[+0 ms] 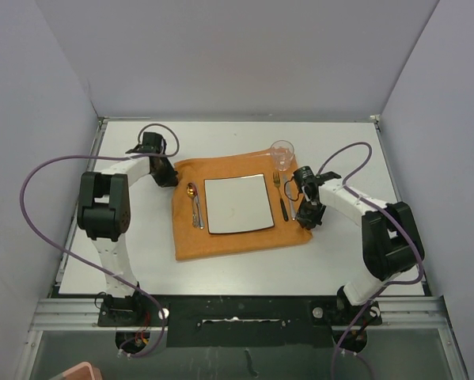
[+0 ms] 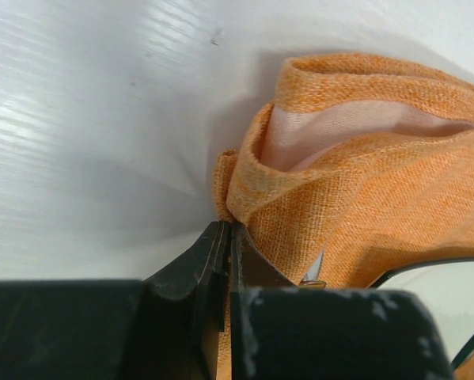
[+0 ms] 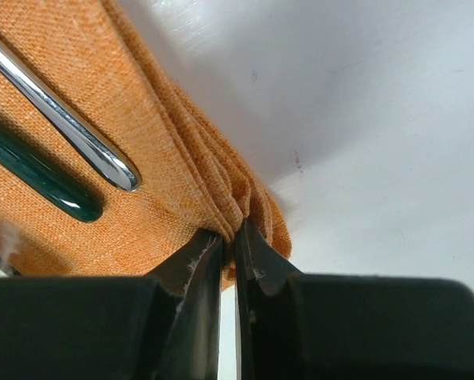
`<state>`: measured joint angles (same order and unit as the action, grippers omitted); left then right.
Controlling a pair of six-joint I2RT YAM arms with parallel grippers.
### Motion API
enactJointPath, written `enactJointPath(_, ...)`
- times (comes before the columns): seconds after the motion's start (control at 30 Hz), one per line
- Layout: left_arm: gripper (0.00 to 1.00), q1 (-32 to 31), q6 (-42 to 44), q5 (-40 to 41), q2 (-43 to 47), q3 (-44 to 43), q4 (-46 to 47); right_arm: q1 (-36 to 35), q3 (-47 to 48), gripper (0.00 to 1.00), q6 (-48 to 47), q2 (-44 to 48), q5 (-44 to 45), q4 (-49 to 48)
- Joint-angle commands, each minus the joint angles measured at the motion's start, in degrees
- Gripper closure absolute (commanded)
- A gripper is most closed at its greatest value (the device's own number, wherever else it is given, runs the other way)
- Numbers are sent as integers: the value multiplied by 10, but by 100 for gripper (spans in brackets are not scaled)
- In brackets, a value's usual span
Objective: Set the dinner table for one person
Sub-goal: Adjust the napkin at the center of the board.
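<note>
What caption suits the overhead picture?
The left gripper and right gripper pinch opposite sides of an orange mat bearing plate, spoon, fork and knife, a glass at its far corner.

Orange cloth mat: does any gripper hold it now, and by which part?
Both do. The left gripper is shut on the orange cloth mat at its far left corner; the right gripper is shut on its folded right edge.

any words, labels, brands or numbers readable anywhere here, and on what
None can be read in any view. The orange woven cloth mat, square white plate, clear drinking glass, metal cutlery and matte white tabletop show no print.
</note>
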<state>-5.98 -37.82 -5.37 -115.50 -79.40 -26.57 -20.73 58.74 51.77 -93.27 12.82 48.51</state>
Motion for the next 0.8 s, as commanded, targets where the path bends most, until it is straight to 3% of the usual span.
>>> enactJointPath(0.0,100,-16,6,-44,-4,-27,44,-7,-1,100,32,12,25,-34)
enactJointPath(0.77,100,-45,11,-46,-136,-199,20,13,10,100,24,5,72,-48)
